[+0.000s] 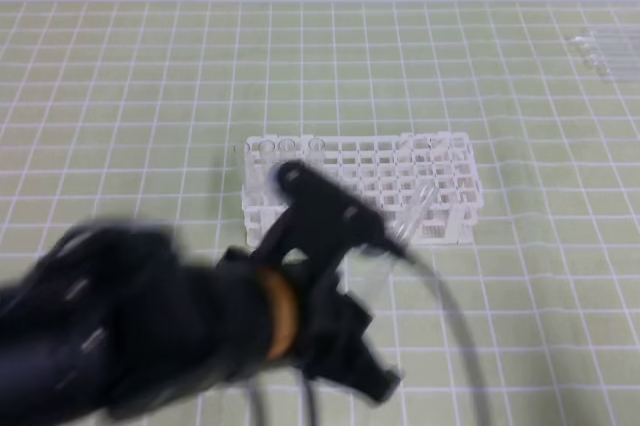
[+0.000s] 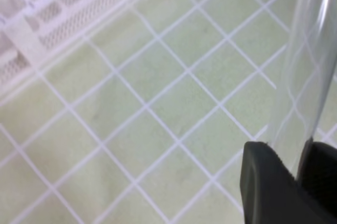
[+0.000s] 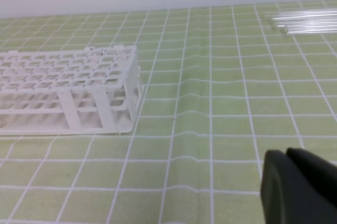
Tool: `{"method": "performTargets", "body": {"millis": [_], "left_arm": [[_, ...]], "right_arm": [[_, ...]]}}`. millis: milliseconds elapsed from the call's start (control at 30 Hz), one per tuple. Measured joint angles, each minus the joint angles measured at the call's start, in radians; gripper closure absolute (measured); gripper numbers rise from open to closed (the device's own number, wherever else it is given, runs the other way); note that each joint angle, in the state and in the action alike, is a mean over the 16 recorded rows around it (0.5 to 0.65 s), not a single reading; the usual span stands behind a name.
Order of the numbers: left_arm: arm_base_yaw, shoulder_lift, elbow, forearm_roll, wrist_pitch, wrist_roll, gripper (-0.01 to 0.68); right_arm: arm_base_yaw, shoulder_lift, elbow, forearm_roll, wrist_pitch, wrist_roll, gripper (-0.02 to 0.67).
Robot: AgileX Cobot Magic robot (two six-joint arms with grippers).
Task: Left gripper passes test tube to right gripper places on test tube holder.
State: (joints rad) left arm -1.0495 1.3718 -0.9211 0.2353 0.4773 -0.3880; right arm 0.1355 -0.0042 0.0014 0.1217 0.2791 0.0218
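Currently at the hand-over step: test tube (image 2: 305, 71) clamped between left gripper (image 2: 303, 174) fingertips, rising above them, test tube holder (image 2: 63, 8) beyond and leftward; right gripper (image 3: 295, 182) closed empty, needing to open and approach.

White rack (image 3: 68, 90) on gridded mat (image 3: 210, 129)

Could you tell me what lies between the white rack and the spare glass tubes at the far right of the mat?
In the right wrist view, only bare gridded mat separates the rack from the spare tubes.
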Motion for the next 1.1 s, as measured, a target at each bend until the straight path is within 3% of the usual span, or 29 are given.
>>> {"method": "performTargets", "body": {"millis": [267,467,1100], "left_arm": [[0.0,-0.197,0.336,0.072,-0.342,0.001,0.566],[0.0,-0.276,0.483,0.084,-0.486,0.028,0.569],[0.0,-0.193,0.537,0.085,-0.663,0.154,0.569]], "right_arm": [[0.0,0.0,0.0,0.0,0.0,0.0,0.666],[0.0,0.001,0.0,0.0,0.0,0.0,0.666],[0.0,0.001,0.0,0.002,0.0,0.0,0.666]]}}
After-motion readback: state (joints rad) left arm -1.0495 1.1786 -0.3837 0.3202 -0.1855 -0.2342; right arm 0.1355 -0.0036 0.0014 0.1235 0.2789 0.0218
